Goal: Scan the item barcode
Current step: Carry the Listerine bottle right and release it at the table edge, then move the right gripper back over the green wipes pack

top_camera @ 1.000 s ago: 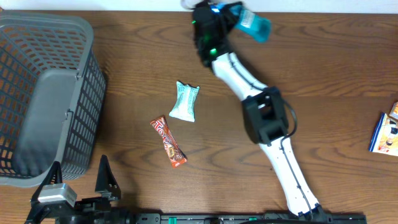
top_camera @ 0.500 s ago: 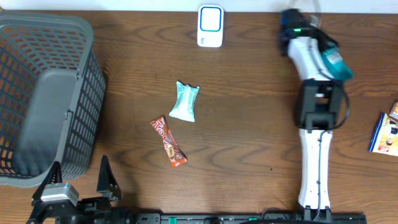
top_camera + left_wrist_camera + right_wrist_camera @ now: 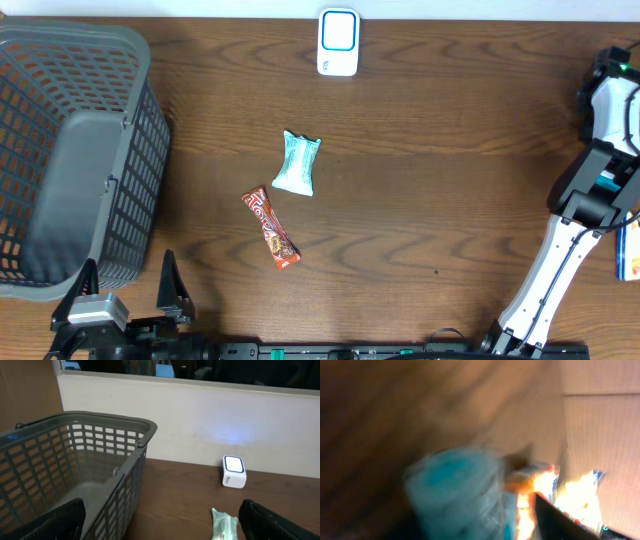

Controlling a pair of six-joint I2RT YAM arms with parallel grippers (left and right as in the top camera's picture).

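Right gripper point(image 3: 470, 520): far to the right of the white, blue-faced box scanner point(image 3: 338, 42), at the table edge. It is partly open; whether its jaws are moving cannot be read through the blur. A smeared teal-blue plastic object point(image 3: 455, 485) sits directly before it; whether it is held or released cannot be told. Left gripper point(image 3: 127, 266): jaws spread wide and empty, well left of the scanner and on the robot's side of it, beside the dark grey plastic mesh basket point(image 3: 148, 140). Mint-green crimped foil packet point(image 3: 298, 163): on the brown wooden table point(image 3: 450, 150), a short way from the scanner toward the robot, long axis pointing nearly at the scanner. Red-brown wrapped candy bar point(image 3: 271, 228): farther from the scanner in the same direction, lying diagonally. Judgement: the left arm is nearer both loose items, and from it the scanner lies beyond them.
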